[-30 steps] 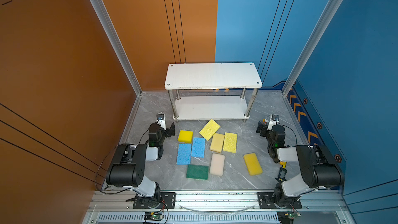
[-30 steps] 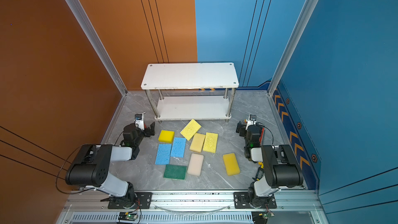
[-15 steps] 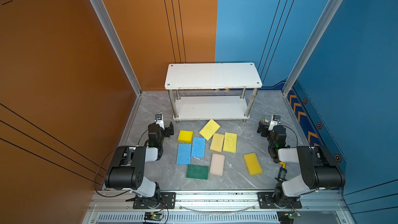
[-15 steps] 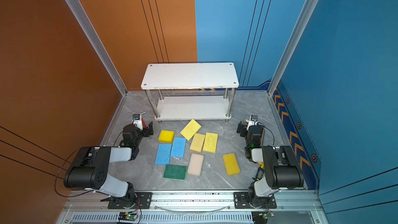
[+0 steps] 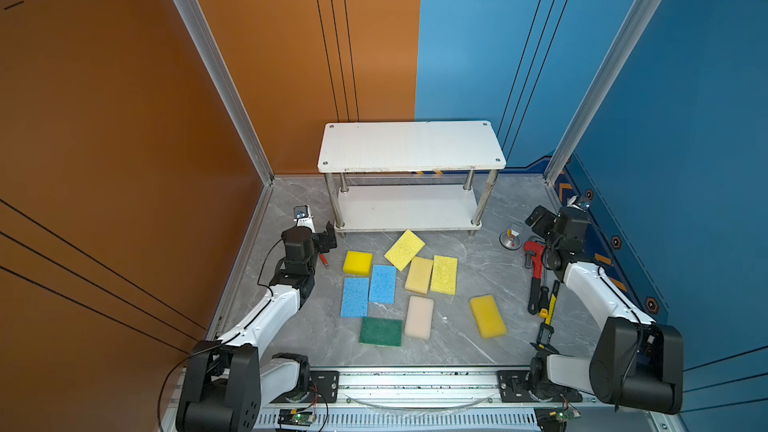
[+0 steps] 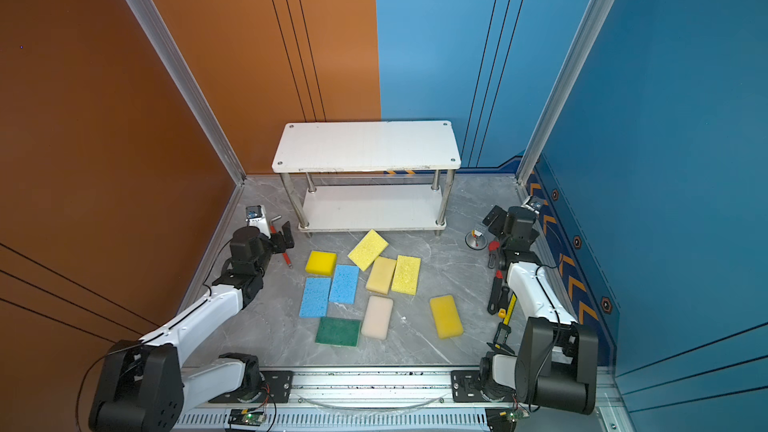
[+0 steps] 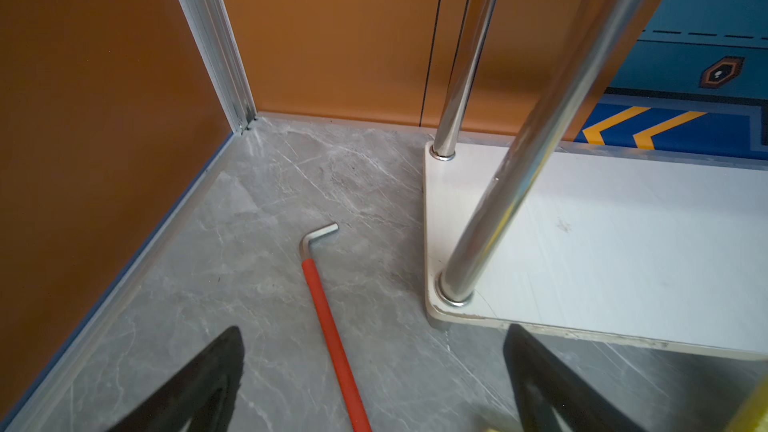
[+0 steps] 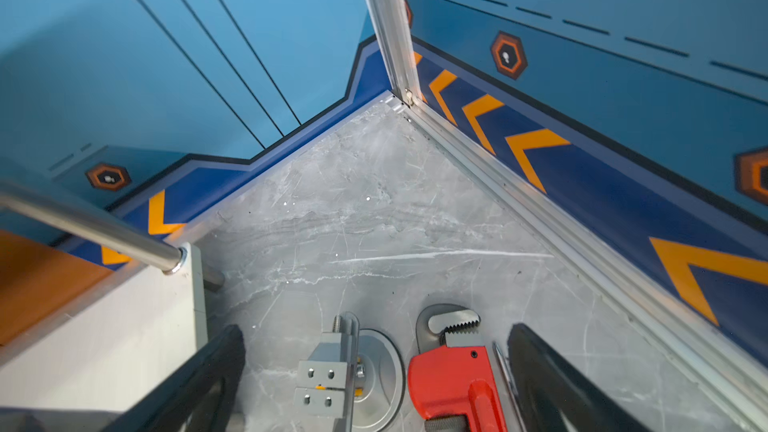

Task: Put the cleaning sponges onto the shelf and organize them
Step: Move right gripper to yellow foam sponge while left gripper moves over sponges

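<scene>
Several cleaning sponges lie flat on the floor in front of the shelf (image 5: 411, 145): two blue (image 5: 382, 283), two pale yellow porous (image 5: 404, 249), two bright yellow (image 5: 488, 316), one tan (image 5: 419, 275), one cream-pink (image 5: 419, 317) and one dark green (image 5: 380, 331). Both white boards of the shelf (image 6: 365, 147) are bare. My left gripper (image 5: 326, 238) (image 7: 374, 329) is open and empty by the shelf's front left post, to the left of the sponges. My right gripper (image 5: 540, 220) (image 8: 376, 327) is open and empty near the right wall, away from the sponges.
A red-handled hex key (image 7: 328, 317) lies on the floor under the left gripper. Below the right gripper are a red pipe wrench (image 8: 455, 380) and a round metal foot (image 8: 365, 371). More hand tools (image 5: 544, 305) lie along the right side. Walls close in on three sides.
The right arm has swung out toward the right wall and farther back, uncovering the tools. The left gripper has shifted slightly left and back. No sponge has moved.
</scene>
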Motion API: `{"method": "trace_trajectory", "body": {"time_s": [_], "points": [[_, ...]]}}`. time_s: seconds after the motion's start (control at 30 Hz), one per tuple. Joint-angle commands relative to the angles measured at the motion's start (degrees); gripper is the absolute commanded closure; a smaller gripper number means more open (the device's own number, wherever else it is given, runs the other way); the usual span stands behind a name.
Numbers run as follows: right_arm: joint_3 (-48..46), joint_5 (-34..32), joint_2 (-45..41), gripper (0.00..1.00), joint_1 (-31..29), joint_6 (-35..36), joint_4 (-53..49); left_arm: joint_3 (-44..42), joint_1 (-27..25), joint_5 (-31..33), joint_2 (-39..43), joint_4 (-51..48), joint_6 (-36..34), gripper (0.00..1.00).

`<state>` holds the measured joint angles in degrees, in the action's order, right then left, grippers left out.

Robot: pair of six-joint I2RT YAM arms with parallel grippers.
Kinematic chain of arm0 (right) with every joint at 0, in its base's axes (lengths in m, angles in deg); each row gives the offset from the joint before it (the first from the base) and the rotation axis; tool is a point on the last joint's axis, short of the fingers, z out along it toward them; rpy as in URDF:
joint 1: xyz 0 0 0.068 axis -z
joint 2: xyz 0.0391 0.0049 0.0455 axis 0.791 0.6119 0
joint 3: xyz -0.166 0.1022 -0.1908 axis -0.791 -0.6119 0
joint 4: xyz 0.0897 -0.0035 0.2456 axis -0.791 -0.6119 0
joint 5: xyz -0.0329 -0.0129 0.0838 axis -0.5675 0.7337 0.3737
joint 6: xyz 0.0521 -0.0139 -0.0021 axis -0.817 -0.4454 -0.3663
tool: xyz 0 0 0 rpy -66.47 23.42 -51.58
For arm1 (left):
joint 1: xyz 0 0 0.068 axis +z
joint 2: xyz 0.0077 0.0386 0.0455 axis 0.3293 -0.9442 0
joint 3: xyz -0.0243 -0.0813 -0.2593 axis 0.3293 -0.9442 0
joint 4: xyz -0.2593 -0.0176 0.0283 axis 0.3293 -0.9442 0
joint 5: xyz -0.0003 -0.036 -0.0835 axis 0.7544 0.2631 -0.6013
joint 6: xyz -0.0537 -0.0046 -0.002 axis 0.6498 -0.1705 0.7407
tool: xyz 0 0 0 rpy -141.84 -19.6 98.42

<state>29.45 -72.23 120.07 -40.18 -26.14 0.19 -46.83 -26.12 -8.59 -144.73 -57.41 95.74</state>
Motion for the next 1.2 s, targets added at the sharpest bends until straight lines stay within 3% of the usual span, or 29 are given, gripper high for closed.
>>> {"method": "trace_trajectory", "body": {"time_s": [0.0,0.2,0.43,0.83,1.17], "points": [[0.85,6.04,-3.07,0.00,3.20,-11.30,-15.58,5.35,-1.77,1.31,2.51,-20.79,7.55,0.02],[8.50,13.72,-4.59,0.01,0.23,-5.95,-25.85,11.48,-5.17,0.83,3.66,-36.11,12.71,0.02],[12.68,16.46,-5.77,0.01,-5.20,-4.20,-32.52,12.91,-5.98,-8.96,4.02,-41.62,14.99,0.02],[23.97,17.10,0.64,0.01,-16.88,-2.23,-44.02,16.57,-7.95,-18.81,4.06,-49.40,14.59,0.02],[29.66,16.03,5.19,0.01,-25.08,-2.22,-52.75,17.44,-9.00,-26.82,5.29,-53.58,20.84,0.02]]}}
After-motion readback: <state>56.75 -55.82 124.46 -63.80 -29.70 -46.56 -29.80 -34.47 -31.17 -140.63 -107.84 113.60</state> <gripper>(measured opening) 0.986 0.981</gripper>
